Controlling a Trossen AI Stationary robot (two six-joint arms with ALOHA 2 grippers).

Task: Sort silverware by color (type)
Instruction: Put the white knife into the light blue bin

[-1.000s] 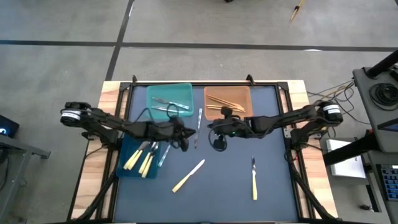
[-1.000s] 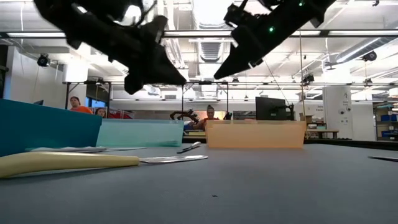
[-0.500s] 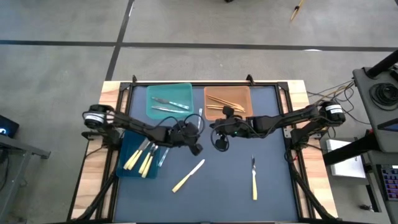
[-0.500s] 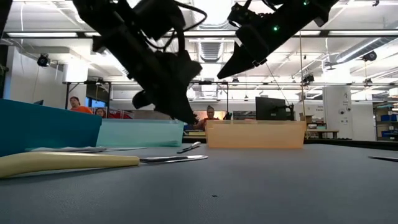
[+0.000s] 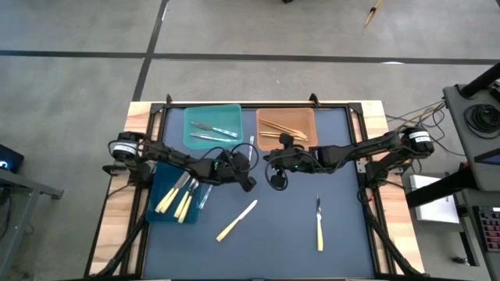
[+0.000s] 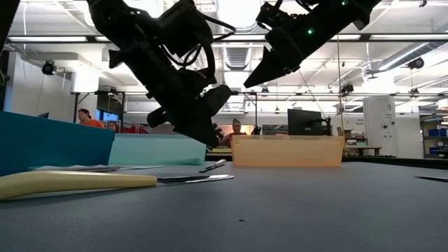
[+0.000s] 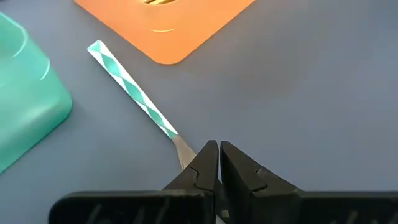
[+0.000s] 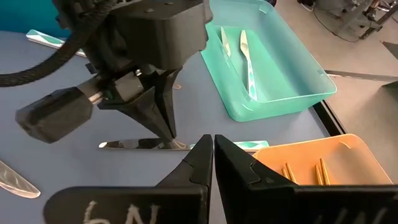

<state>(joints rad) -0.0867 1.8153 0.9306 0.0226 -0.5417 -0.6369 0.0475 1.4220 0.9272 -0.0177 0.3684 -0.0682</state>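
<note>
Left wrist view: we see our left gripper (image 7: 218,149), lowered within the last second, pinched shut and empty, just above the green-striped knife (image 7: 138,99) between the bins; pickup pending.

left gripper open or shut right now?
Shut. In the left wrist view the left gripper has its fingers pressed together with nothing between them, tips just above the striped-handle utensil.

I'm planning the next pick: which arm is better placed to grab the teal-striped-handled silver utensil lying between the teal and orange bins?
Left. The left gripper, shut, is right at that teal-striped-handled silver utensil's blade, while the right gripper hangs higher, beside it.
</note>
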